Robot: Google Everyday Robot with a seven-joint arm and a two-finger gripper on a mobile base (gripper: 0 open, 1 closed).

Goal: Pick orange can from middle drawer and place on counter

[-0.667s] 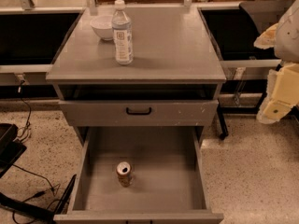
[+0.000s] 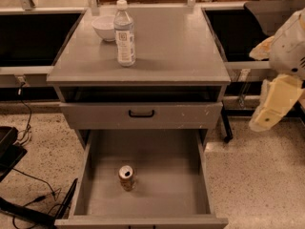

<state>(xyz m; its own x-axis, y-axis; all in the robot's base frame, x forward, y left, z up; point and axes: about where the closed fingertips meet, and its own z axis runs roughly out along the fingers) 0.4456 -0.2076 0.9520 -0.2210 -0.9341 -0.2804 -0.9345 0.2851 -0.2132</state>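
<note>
1. None of the task is done yet, as far as I can see. The small orange-brown drinks can with the shiny silver top (image 2: 127,177) stands upright on the floor of the large, deep grey middle drawer (image 2: 164,168), which is pulled wide open.
2. On that floor the can sits toward the front and a little left of centre, apart from every wall.
3. My cream-coloured tool (image 2: 274,106) hangs at the right edge of the view, well apart from the cabinet and over the speckled floor (image 2: 257,185). It is somewhat higher than the table top. I see nothing held in it, and it is spread wide open.
4. By my reckoning the whole job is left. I have to reach down into the drawer, grip the can, lift it clear of the tall walls and set it on the broad, flat grey table (image 2: 176,46) that tops the cabinet.
5. The middle drawer holds the can and nothing else that I can see.
6. The shallower grey drawer front with the black handle (image 2: 141,113) is shut, so its contents are hidden.
7. On the table, a small white bowl (image 2: 105,27) sits near the back left corner, and I can make out nothing inside it.
8. A clear plastic bottle with a white label and cap (image 2: 125,35) stands upright just beside the bowl, to its right and nearer the front. The right half of the table looks to me like the free spot for the can.
</note>
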